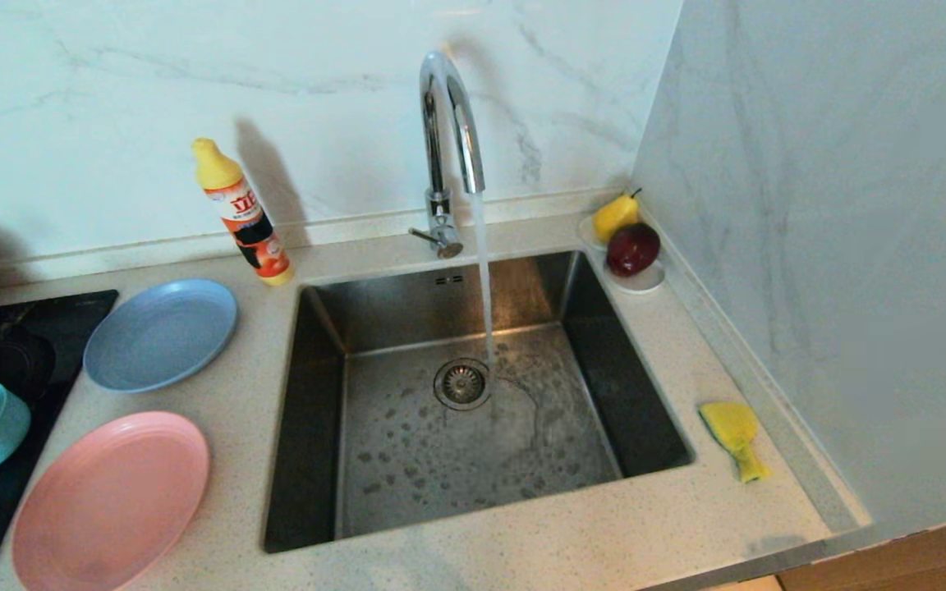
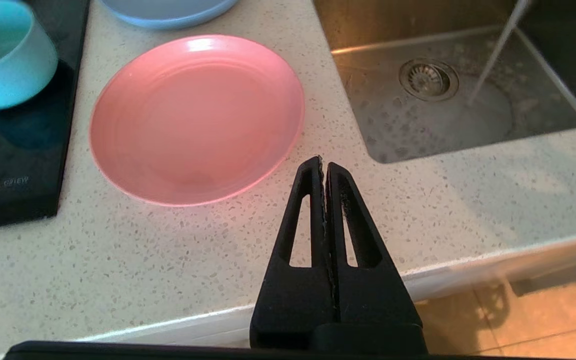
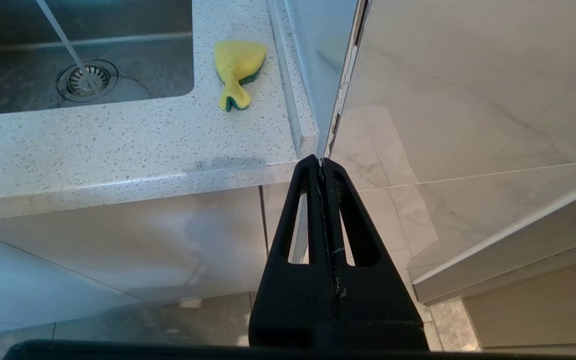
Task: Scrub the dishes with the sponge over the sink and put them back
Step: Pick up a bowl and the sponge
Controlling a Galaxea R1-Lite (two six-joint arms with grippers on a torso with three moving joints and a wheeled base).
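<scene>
I see my left gripper [image 2: 324, 162] pressed together, empty, above the counter [image 2: 168, 260] edge just beside the pink plate [image 2: 195, 117]. My right gripper [image 3: 322, 161] is pressed together off the counter's front corner; the sponge [image 3: 238, 67] lies beside the sink [image 1: 473, 460].

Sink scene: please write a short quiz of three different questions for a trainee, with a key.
1. True or false: water is running from the tap into the sink.
2. On which side of the sink does the sponge lie, as seen in the head view? A) left B) right C) inside the basin
3. Fill in: the left tool, shut and holding nothing, is closest to the ____ plate.

Key
1. True; the stream lands beside the drain.
2. B; it lies on the counter, near the side wall.
3. Pink; the pink plate lies just beyond the tips, the blue plate farther off.
</scene>
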